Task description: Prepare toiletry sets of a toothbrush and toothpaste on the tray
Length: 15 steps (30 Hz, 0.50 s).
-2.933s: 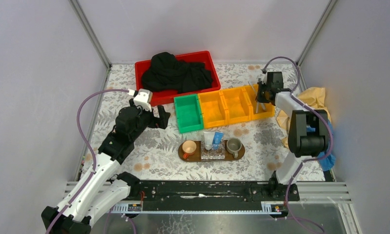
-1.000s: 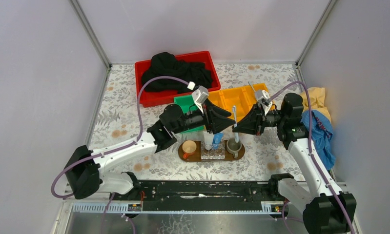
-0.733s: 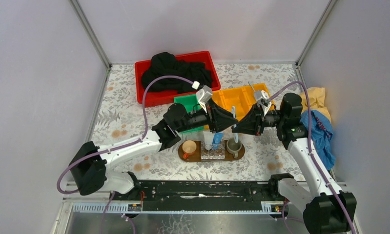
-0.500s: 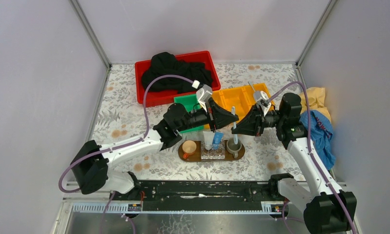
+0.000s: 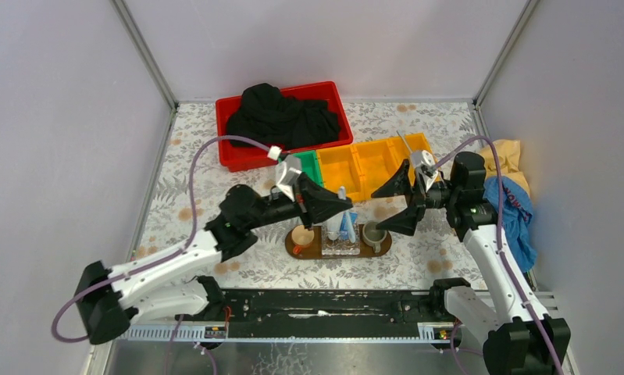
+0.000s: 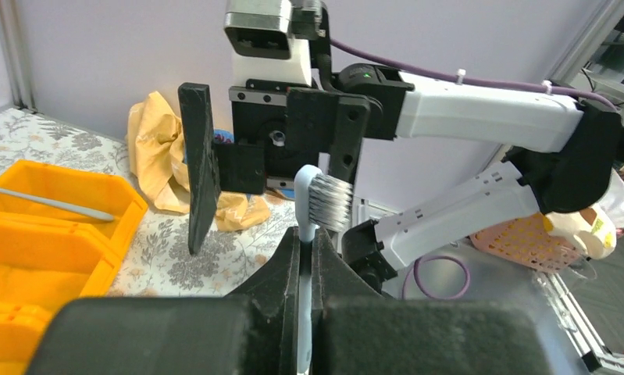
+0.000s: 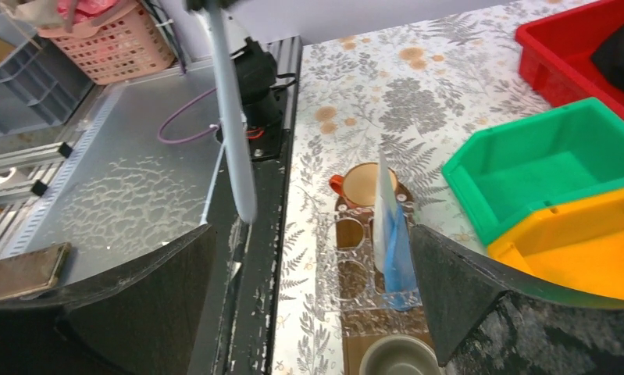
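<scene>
White arms with black joints, purple cables (seemingly zip-tied), black wedge-shaped jaws.

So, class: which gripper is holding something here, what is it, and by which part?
The left gripper is shut on the toothbrush, clamping its neck just below the bristle head. The right gripper stands open and empty.

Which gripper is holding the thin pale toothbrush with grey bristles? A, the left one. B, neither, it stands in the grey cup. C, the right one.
A: the left gripper is shut on the toothbrush handle, bristles up; the right gripper is open and empty.
</scene>
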Tool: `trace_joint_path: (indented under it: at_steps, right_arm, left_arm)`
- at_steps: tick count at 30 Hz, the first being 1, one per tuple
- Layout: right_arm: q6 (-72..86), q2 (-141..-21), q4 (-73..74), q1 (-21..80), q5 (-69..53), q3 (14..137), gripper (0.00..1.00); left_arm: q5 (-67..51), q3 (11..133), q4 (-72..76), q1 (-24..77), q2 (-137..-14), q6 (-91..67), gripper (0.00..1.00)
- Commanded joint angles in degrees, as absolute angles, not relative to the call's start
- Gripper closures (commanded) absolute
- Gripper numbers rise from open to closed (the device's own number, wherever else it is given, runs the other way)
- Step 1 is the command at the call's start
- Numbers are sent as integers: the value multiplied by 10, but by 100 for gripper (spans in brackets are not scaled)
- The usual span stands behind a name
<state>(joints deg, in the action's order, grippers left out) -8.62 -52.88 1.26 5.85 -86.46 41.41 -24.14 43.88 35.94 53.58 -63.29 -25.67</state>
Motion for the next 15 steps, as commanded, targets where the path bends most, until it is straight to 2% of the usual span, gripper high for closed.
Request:
trace_joint_path:
  at_steps: [1, 7, 11, 15]
  right_arm:
    - [-151, -518, 62, 31, -841, 445, 0]
    - [-161, -529, 67, 13, -775, 443, 0]
    - [-164, -537, 67, 10, -770, 440, 1]
    - [-166, -540, 67, 7, -767, 438, 1]
  left_arm:
    - [-221, 408, 243, 544, -545, -185, 100]
    - [-139, 353, 158, 563, -453, -127, 100]
    - [-104, 274, 246, 568, -402, -115, 100]
    - [-93, 227, 328, 568, -407, -111, 100]
